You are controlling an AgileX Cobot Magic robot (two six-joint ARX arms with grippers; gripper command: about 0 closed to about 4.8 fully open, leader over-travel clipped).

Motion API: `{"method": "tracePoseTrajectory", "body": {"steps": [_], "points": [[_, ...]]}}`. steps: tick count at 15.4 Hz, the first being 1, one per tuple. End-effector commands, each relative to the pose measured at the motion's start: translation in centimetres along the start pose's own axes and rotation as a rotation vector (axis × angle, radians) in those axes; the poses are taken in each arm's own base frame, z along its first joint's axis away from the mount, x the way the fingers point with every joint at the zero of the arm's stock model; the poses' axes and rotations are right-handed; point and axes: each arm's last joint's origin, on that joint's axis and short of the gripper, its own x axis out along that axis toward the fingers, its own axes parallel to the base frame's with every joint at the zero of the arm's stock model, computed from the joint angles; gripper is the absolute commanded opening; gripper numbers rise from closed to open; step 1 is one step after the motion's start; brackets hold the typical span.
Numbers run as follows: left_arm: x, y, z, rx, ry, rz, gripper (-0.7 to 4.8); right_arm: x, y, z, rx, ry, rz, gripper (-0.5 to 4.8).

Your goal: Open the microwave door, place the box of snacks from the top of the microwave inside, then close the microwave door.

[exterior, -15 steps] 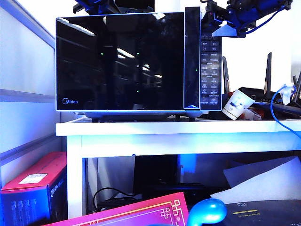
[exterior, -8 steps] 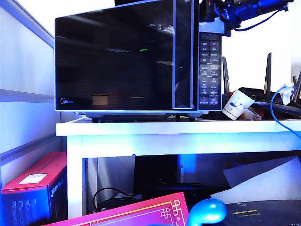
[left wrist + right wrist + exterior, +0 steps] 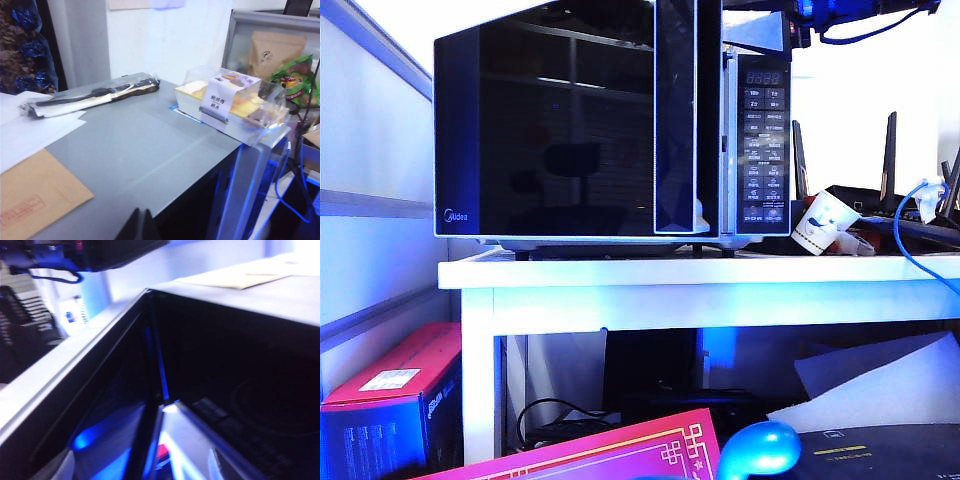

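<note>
The door [image 3: 565, 120] of the microwave [image 3: 757, 140] stands partly open, swung out toward the exterior camera, its free edge clear of the button panel [image 3: 764, 150]. The left gripper [image 3: 138, 226] hovers low over the microwave top, fingertips pressed together, holding nothing; beyond it the box [image 3: 231, 104] sits at the top's far corner. The right gripper is at the door's upper edge; its fingers are partly open.

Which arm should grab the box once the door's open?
Probably left. Its wrist view looks straight across the microwave top at the box, left gripper pointing that way. The right arm sits by the partly open door, its gripper partly open.
</note>
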Motion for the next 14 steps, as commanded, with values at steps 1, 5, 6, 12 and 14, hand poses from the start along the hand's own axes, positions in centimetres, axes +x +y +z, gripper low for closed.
{"method": "tracePoseTrajectory", "body": {"steps": [1, 5, 6, 12, 14], "points": [[-0.2, -0.2, 0.2, -0.005, 0.003, -0.01, -0.06, 0.1, 0.7, 0.5, 0.033, 0.001, 0.081, 3.54], [-0.2, -0.2, 0.1, -0.011, 0.015, -0.01, -0.06, 0.9, 1.4, 0.4, 0.05, 0.012, 0.148, 3.54], [-0.1, -0.3, 0.0, -0.011, 0.017, -0.012, -0.06, 1.4, 1.7, 0.4, 0.049, 0.014, 0.169, 3.54], [-0.1, -0.4, 0.0, -0.013, 0.025, -0.035, -0.06, 3.4, 3.4, 0.3, 0.067, 0.026, 0.275, 3.54], [-0.1, -0.4, -0.1, -0.014, 0.028, -0.035, -0.06, 4.2, 4.1, 0.3, 0.083, 0.031, 0.307, 3.54]]}}
